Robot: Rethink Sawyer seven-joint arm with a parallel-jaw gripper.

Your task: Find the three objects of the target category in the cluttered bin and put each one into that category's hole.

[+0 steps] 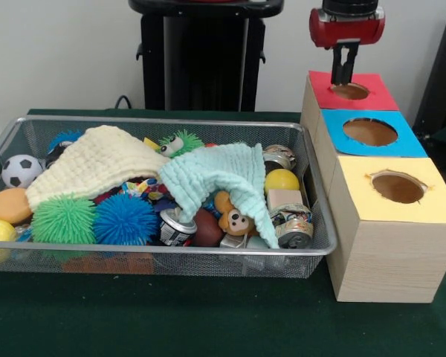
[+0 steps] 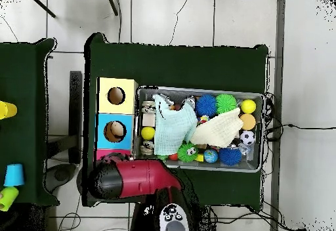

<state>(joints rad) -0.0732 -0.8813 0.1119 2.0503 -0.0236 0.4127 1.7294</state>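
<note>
1. Front view: gripper (image 1: 344,74) hanging directly over the hole of the red-topped box (image 1: 375,95), tips at the hole's rim. Two dark fingers, together at the tips; gripper closed. Nothing seen held.
2. Just nearer the camera than the gripper: blue-topped box (image 1: 405,141), then yellow-topped box (image 1: 431,204), in one row with the red one, each with a round hole in its top.
3. Left of the gripper and lower: wire mesh bin (image 1: 163,260), standing just beside the box row on the green table (image 1: 208,320).
4. Bin contents, nearest the gripper first: crushed cans (image 1: 291,227) against the end wall by the boxes, a yellow ball (image 1: 282,180) among them, a mint cloth (image 1: 219,175) draped over a monkey toy (image 1: 234,218).
5. Farther from the gripper: cream cloth (image 1: 97,160), blue spiky ball (image 1: 125,219), green spiky ball (image 1: 63,219), orange ball (image 1: 9,205), soccer ball (image 1: 20,170) at the bin's far end.
6. Target category not identifiable from the contents.
7. Overhead view: red arm (image 2: 134,179) lying over the red-topped box, hiding most of it; something round and pale visible inside the blue box's hole (image 2: 115,131); coloured cups (image 2: 9,176) on a separate table well apart.
</note>
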